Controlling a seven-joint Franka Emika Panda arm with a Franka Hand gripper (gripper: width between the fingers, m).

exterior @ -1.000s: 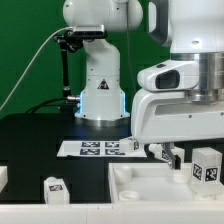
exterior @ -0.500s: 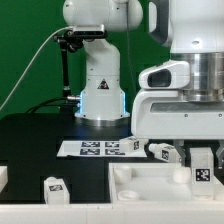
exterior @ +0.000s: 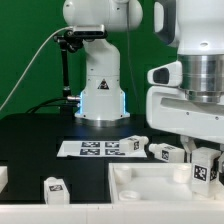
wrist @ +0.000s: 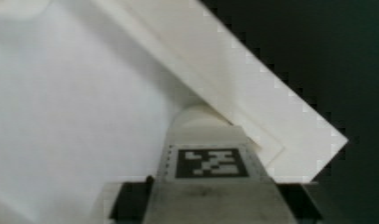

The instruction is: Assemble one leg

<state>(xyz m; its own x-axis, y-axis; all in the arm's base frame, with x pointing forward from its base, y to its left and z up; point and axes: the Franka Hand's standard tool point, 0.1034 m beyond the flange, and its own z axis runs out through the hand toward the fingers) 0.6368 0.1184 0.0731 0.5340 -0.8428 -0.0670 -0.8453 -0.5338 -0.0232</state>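
My gripper [exterior: 204, 158] is shut on a leg [exterior: 203, 173], a stubby white post with a black-and-white tag on its face, at the exterior view's right. It holds the leg standing in a corner of the large white tray-like body [exterior: 135, 186]. In the wrist view the leg [wrist: 211, 150] sits between the two dark fingers [wrist: 138, 200] of the gripper [wrist: 209, 203], in a corner of the white body [wrist: 257, 80].
The marker board [exterior: 92, 148] lies on the black table before the arm's base. Two more tagged legs [exterior: 161, 152] lie beside it, near the body's far edge. Another tagged leg [exterior: 54, 186] lies at the front left, with a white part [exterior: 3, 178] at the left edge.
My gripper has turned and closed on the leg; the leg's tag is about where it was. The other parts have not moved.
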